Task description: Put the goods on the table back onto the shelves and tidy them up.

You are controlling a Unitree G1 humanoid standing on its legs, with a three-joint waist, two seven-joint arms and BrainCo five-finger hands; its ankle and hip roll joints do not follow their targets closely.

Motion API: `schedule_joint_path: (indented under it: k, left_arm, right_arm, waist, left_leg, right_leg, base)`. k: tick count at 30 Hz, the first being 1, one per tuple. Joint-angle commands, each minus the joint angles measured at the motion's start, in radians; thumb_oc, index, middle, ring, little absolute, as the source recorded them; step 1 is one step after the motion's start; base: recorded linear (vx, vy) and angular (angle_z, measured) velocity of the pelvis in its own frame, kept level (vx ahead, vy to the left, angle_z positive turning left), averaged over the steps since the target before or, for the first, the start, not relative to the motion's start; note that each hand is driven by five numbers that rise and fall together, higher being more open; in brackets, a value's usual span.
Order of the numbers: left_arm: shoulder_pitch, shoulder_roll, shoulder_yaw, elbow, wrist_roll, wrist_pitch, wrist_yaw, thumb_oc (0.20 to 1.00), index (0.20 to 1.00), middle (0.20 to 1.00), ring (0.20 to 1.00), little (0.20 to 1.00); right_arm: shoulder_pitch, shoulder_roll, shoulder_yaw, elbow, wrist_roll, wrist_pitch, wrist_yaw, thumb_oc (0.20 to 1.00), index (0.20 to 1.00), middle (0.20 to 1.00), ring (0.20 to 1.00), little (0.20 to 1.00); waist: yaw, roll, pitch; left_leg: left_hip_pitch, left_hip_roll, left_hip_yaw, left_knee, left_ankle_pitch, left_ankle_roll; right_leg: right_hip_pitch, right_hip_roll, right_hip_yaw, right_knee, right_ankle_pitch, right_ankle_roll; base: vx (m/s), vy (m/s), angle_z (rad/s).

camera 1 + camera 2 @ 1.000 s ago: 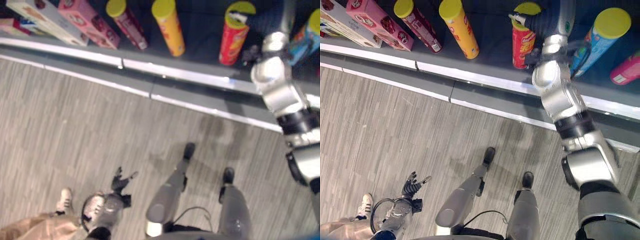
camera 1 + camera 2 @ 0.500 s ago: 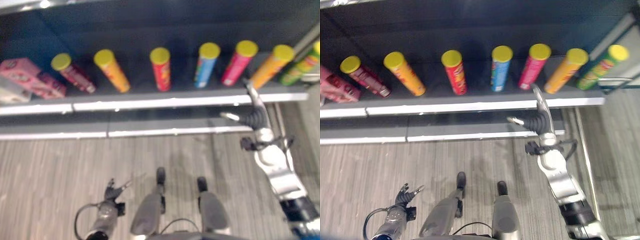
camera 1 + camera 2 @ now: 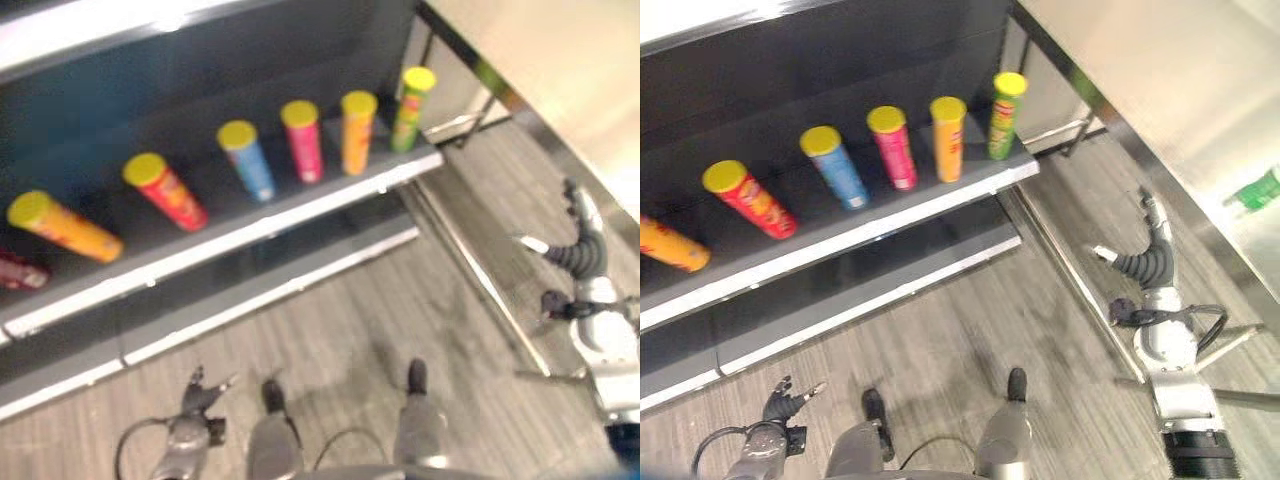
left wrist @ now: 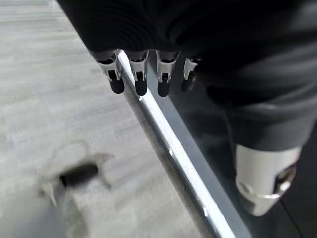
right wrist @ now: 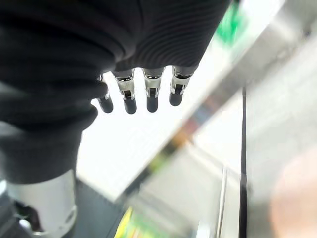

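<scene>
The right hand (image 3: 1147, 243) hangs empty over the grey wood-pattern floor (image 3: 970, 320), fingers straight and thumb spread. The left hand (image 3: 786, 396) is low at the left, fingers relaxed and apart, holding nothing. On the dark shelf (image 3: 890, 215) stand six yellow-lidded tubular cans in a row: orange (image 3: 665, 245), red (image 3: 748, 198), blue (image 3: 835, 166), pink (image 3: 893, 146), orange (image 3: 948, 137), green (image 3: 1005, 113).

Head eyes looked down, sharing shelf (image 3: 870, 225) and floor (image 3: 970, 320) | my wrist cameras sat close behind each robot hand's fingertips (image 4: 140, 87).
</scene>
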Motion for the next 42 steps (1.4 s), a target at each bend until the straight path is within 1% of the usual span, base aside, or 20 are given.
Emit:
schedule_joint_path:
  k: [1, 3, 5, 6, 7, 9, 12, 15, 19, 22, 24, 26, 27, 28, 29, 31, 32, 33, 35, 42]
  left_arm:
    - [-0.013, 0.077, 0.023, -0.027, -0.055, -0.04, 0.007, 1.0, 1.0, 1.0, 1.0, 1.0]
    - [-0.021, 0.069, 0.017, -0.037, -0.061, -0.038, 0.006, 1.0, 1.0, 1.0, 1.0, 1.0]
    - [-0.024, 0.065, 0.005, -0.055, -0.055, -0.036, 0.005, 1.0, 1.0, 1.0, 1.0, 1.0]
    - [-0.012, 0.056, -0.001, -0.086, -0.077, -0.04, -0.004, 1.0, 1.0, 1.0, 1.0, 1.0]
    - [-0.012, 0.056, 0.0, -0.086, -0.077, -0.04, -0.004, 1.0, 1.0, 1.0, 1.0, 1.0]
    - [0.0, 0.044, -0.006, -0.087, -0.076, -0.038, -0.013, 1.0, 1.0, 1.0, 1.0, 1.0]
    - [0.008, 0.039, -0.009, -0.072, -0.063, -0.031, -0.021, 1.0, 1.0, 1.0, 1.0, 1.0]
    - [0.018, 0.041, -0.005, -0.043, -0.074, -0.029, -0.029, 1.0, 1.0, 1.0, 1.0, 1.0]
    - [0.011, 0.041, -0.012, -0.004, -0.074, -0.025, -0.035, 1.0, 1.0, 1.0, 1.0, 1.0]
    - [-0.011, 0.05, -0.025, 0.021, -0.047, -0.012, -0.037, 1.0, 1.0, 1.0, 1.0, 1.0]
    - [-0.024, 0.059, -0.031, 0.03, -0.033, -0.017, -0.035, 1.0, 1.0, 1.0, 1.0, 1.0]
    - [-0.021, 0.06, -0.033, 0.019, -0.038, -0.02, -0.037, 1.0, 1.0, 1.0, 1.0, 1.0]
    - [-0.023, 0.062, -0.041, 0.013, -0.046, -0.024, -0.035, 1.0, 1.0, 1.0, 1.0, 1.0]
    - [-0.023, 0.065, -0.043, 0.012, -0.046, -0.026, -0.036, 1.0, 1.0, 1.0, 1.0, 1.0]
    - [-0.026, 0.075, -0.048, 0.016, -0.046, -0.027, -0.037, 1.0, 1.0, 1.0, 1.0, 1.0]
    - [-0.027, 0.081, -0.052, 0.024, -0.041, -0.026, -0.038, 1.0, 1.0, 1.0, 1.0, 1.0]
    - [-0.026, 0.078, -0.043, 0.039, -0.038, -0.027, -0.037, 1.0, 1.0, 1.0, 1.0, 1.0]
    - [-0.026, 0.078, -0.042, 0.039, -0.038, -0.027, -0.037, 1.0, 1.0, 1.0, 1.0, 1.0]
    - [-0.022, 0.069, -0.036, 0.038, -0.052, -0.033, -0.033, 1.0, 1.0, 1.0, 1.0, 1.0]
    - [-0.006, 0.055, -0.06, 0.059, -0.04, -0.029, -0.051, 1.0, 1.0, 1.0, 1.0, 1.0]
  right_arm:
    - [-0.018, -0.049, -0.151, -0.016, 0.07, -0.073, -0.085, 1.0, 1.0, 1.0, 1.0, 1.0]
    - [-0.018, -0.071, -0.17, -0.016, 0.073, -0.07, -0.096, 1.0, 1.0, 1.0, 1.0, 1.0]
    - [-0.02, -0.081, -0.189, -0.018, 0.079, -0.066, -0.106, 1.0, 1.0, 1.0, 1.0, 1.0]
    - [-0.071, -0.112, -0.161, -0.013, 0.065, -0.067, -0.116, 1.0, 1.0, 1.0, 1.0, 1.0]
    - [-0.073, -0.112, -0.159, -0.012, 0.065, -0.067, -0.116, 1.0, 1.0, 1.0, 1.0, 1.0]
    - [-0.111, -0.129, -0.143, 0.004, 0.061, -0.063, -0.121, 1.0, 1.0, 1.0, 1.0, 1.0]
    - [-0.128, -0.144, -0.146, 0.031, 0.068, -0.059, -0.131, 1.0, 1.0, 1.0, 1.0, 1.0]
    - [-0.171, -0.16, -0.092, 0.105, 0.102, -0.054, -0.117, 1.0, 1.0, 1.0, 1.0, 1.0]
    - [-0.16, -0.156, -0.085, 0.172, 0.122, -0.044, -0.097, 1.0, 1.0, 1.0, 1.0, 1.0]
    - [-0.158, -0.163, -0.07, 0.198, 0.123, -0.029, -0.071, 1.0, 1.0, 1.0, 1.0, 1.0]
    - [-0.147, -0.165, -0.07, 0.215, 0.114, -0.026, -0.066, 1.0, 1.0, 1.0, 1.0, 1.0]
    - [-0.139, -0.17, -0.077, 0.215, 0.112, -0.023, -0.064, 1.0, 1.0, 1.0, 1.0, 1.0]
    - [-0.132, -0.183, -0.088, 0.225, 0.118, -0.021, -0.066, 1.0, 1.0, 1.0, 1.0, 1.0]
    - [-0.128, -0.182, -0.093, 0.227, 0.126, -0.02, -0.065, 1.0, 1.0, 1.0, 1.0, 1.0]
    - [-0.123, -0.186, -0.1, 0.245, 0.143, -0.022, -0.069, 1.0, 1.0, 1.0, 1.0, 1.0]
    - [-0.102, -0.187, -0.112, 0.249, 0.141, -0.022, -0.068, 1.0, 1.0, 1.0, 1.0, 1.0]
    - [-0.106, -0.177, -0.108, 0.251, 0.158, -0.02, -0.063, 1.0, 1.0, 1.0, 1.0, 1.0]
    - [-0.106, -0.176, -0.108, 0.251, 0.159, -0.02, -0.063, 1.0, 1.0, 1.0, 1.0, 1.0]
    - [-0.085, -0.182, -0.116, 0.243, 0.168, -0.022, -0.051, 1.0, 1.0, 1.0, 1.0, 1.0]
    - [-0.063, -0.211, -0.129, 0.274, 0.22, -0.031, -0.017, 1.0, 1.0, 1.0, 1.0, 1.0]
  waist:
    - [-0.005, -0.103, -0.076]
    - [-0.008, -0.099, -0.073]
    - [-0.008, -0.107, -0.073]
    - [0.013, -0.128, -0.07]
    - [0.011, -0.13, -0.072]
    - [0.034, -0.141, -0.076]
    - [0.054, -0.132, -0.084]
    - [0.078, -0.106, -0.074]
    - [0.073, -0.094, -0.079]
    - [0.05, -0.091, -0.05]
    - [0.038, -0.075, -0.034]
    - [0.036, -0.068, -0.035]
    - [0.024, -0.06, -0.036]
    - [0.02, -0.067, -0.036]
    - [0.013, -0.079, -0.037]
    - [0.012, -0.088, -0.041]
    - [0.022, -0.109, -0.054]
    - [0.021, -0.109, -0.055]
    - [0.018, -0.115, -0.071]
    - [0.001, -0.087, -0.1]
  left_leg:
    - [0.08, 0.057, -0.014, 0.094, -0.04, -0.02]
    - [0.069, 0.069, -0.031, 0.108, -0.007, -0.015]
    - [0.064, 0.039, -0.067, 0.133, -0.017, 0.011]
    - [0.035, -0.07, -0.166, 0.186, -0.11, 0.038]
    - [0.03, -0.073, -0.167, 0.187, -0.108, 0.04]
    - [0.019, -0.186, -0.222, 0.189, -0.229, 0.064]
    - [-0.043, -0.321, -0.243, 0.207, -0.255, 0.093]
    - [-0.042, -0.405, -0.29, 0.168, -0.25, 0.119]
    - [0.022, -0.403, -0.29, 0.108, -0.242, 0.149]
    - [0.07, -0.404, -0.303, 0.092, -0.242, 0.177]
    - [0.092, -0.374, -0.323, 0.075, -0.242, 0.171]
    - [0.1, -0.358, -0.333, 0.063, -0.243, 0.161]
    - [0.116, -0.337, -0.347, 0.048, -0.246, 0.139]
    - [0.121, -0.337, -0.352, 0.045, -0.252, 0.131]
    - [0.149, -0.333, -0.375, 0.031, -0.268, 0.115]
    - [0.152, -0.335, -0.388, 0.038, -0.28, 0.108]
    - [0.15, -0.308, -0.387, 0.038, -0.271, 0.088]
    - [0.151, -0.307, -0.387, 0.037, -0.271, 0.087]
    - [0.154, -0.265, -0.387, 0.025, -0.259, 0.068]
    - [0.134, -0.16, -0.413, -0.013, -0.188, 0.008]
  right_leg:
    - [-0.035, -0.043, -0.012, 0.157, -0.201, 0.029]
    - [-0.029, -0.019, -0.013, 0.166, -0.22, 0.012]
    - [-0.017, -0.002, -0.007, 0.159, -0.227, -0.013]
    - [0.006, 0.015, 0.007, 0.143, -0.233, -0.027]
    - [0.004, 0.013, 0.006, 0.14, -0.23, -0.027]
    - [0.025, 0.033, 0.031, 0.117, -0.232, -0.036]
    - [0.051, 0.053, 0.039, 0.093, -0.231, -0.043]
    - [0.061, 0.102, 0.067, 0.119, -0.246, -0.045]
    - [0.057, 0.08, 0.064, 0.235, -0.254, -0.025]
    - [-0.031, 0.033, 0.116, 0.489, -0.109, 0.027]
    - [-0.085, 0.008, 0.153, 0.544, -0.098, 0.01]
    - [-0.105, -0.013, 0.153, 0.525, -0.109, -0.001]
    - [-0.115, -0.037, 0.144, 0.421, -0.133, -0.003]
    - [-0.121, -0.036, 0.149, 0.343, -0.143, 0.007]
    - [-0.123, 0.002, 0.156, 0.167, -0.144, 0.034]
    - [-0.092, 0.006, 0.159, 0.101, -0.145, 0.038]
    - [-0.069, 0.016, 0.158, 0.097, -0.126, 0.04]
    - [-0.068, 0.016, 0.157, 0.096, -0.126, 0.04]
    - [-0.055, 0.032, 0.16, 0.096, -0.128, 0.03]
    - [-0.041, 0.089, 0.108, 0.137, -0.202, -0.018]
  base:
    - [0.11, -0.452, -0.25]
    - [0.03, -0.278, 0.01]
    - [0.06, -0.339, -0.01]
    - [0.06, -0.29, -0.06]
    - [0.1, -0.306, -0.39]
    - [0.11, -0.193, -0.65]
    - [0.11, -0.121, -0.36]
    - [0.13, -0.026, -0.21]
    - [0.14, 0.055, -0.26]
    - [0.1, 0.014, -0.25]
    - [0.05, -0.116, 0.0]
    - [0.12, -0.167, 0.17]
    - [0.17, -0.236, 0.02]
    - [0.27, -0.43, 0.07]
    - [0.17, -0.28, 0.01]
    - [0.15, -0.295, 0.12]
    - [0.14, -0.308, 0.61]
    - [0.15, -0.322, 0.85]
    - [0.1, -0.246, 0.31]
    - [0.06, -0.202, 0.37]
